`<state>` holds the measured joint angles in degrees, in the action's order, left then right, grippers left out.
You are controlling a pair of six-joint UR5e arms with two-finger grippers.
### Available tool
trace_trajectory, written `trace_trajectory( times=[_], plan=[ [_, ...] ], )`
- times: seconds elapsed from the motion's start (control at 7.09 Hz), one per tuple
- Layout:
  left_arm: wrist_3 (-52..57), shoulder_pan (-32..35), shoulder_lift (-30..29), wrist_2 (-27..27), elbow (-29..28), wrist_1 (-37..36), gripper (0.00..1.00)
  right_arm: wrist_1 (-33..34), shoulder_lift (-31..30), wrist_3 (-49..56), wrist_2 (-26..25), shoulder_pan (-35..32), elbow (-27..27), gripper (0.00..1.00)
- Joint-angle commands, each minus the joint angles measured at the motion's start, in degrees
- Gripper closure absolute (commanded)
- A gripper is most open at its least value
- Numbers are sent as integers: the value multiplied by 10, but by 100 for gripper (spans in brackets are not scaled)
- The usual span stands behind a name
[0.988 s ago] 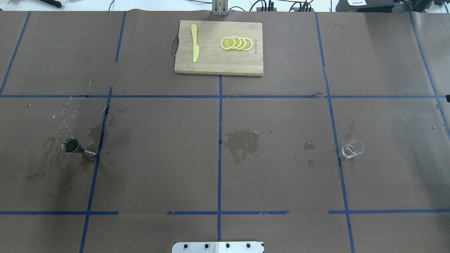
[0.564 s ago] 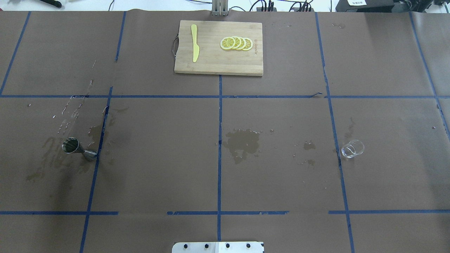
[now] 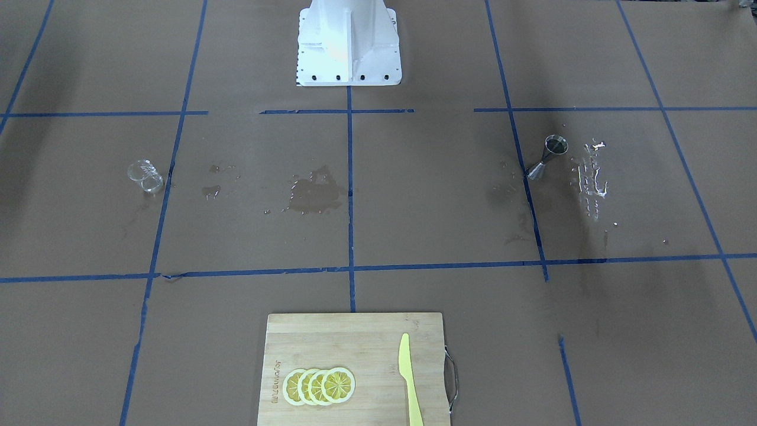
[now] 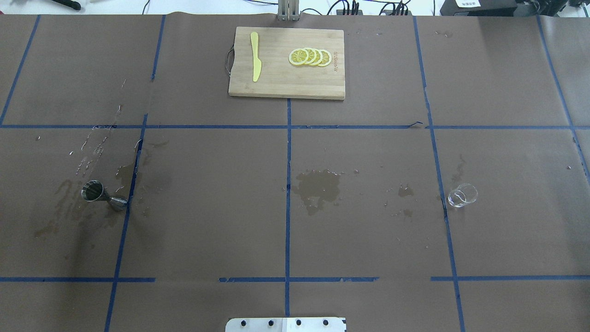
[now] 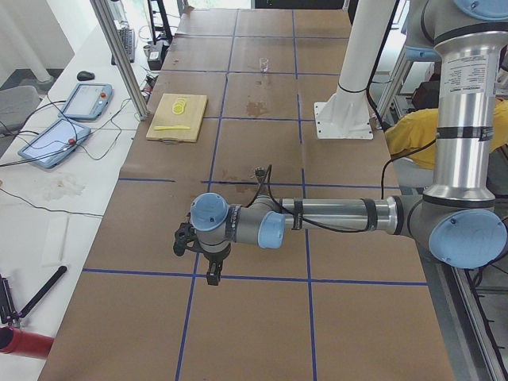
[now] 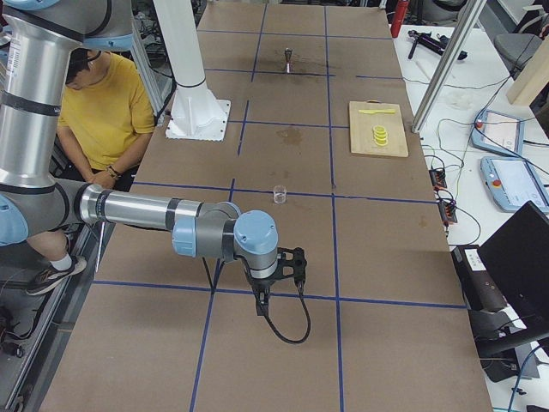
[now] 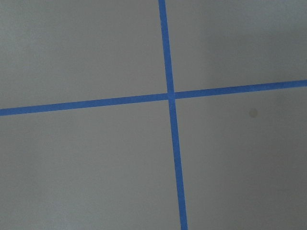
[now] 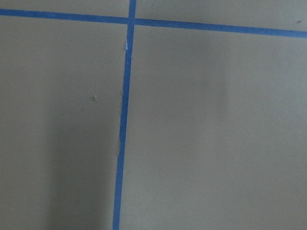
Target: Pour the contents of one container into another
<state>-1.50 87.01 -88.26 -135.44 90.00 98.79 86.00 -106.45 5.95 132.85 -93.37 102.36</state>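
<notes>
Left gripper (image 5: 213, 276) hangs over a tape crossing (image 7: 170, 95), seen side-on only; open or clenched, cannot tell; right gripper (image 6: 260, 305) likewise. Steel jigger (image 4: 102, 196) upright among wet stains (image 4: 69, 203), robot's left; clear glass (image 4: 462, 195) well apart, right; contents indiscernible.

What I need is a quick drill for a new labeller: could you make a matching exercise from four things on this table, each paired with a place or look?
Things:
1. jigger
2. glass
3. knife
4. lemon slices

Descriptions:
A. overlapping in a row on the board
B. clear, on the robot's right side
C. metal, on the robot's left side
D. yellow, by the board's handle

Pairs: 1-C, 2-B, 3-D, 4-A.
</notes>
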Motion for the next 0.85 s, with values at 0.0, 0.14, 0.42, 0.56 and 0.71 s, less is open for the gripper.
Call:
trace_trajectory(
  times=[0.0, 0.14, 0.42, 0.56, 0.71],
  plan=[
    [-1, 0, -1, 0, 0, 0, 0, 0, 3, -1, -1, -1, -4, 0],
    [-1, 1, -1, 0, 0, -1, 0, 0, 1, -2, 20, -1, -5, 0],
    [-1, 1, 0, 0, 0, -2, 0, -4, 7, 6, 25, -1, -19, 0],
    [-2, 0, 0, -3, 2, -3, 0, -6, 1, 7, 16, -1, -8, 0],
    [-2, 1, 0, -3, 1, -3, 0, -5, 3, 8, 12, -1, 2, 0]
  ],
)
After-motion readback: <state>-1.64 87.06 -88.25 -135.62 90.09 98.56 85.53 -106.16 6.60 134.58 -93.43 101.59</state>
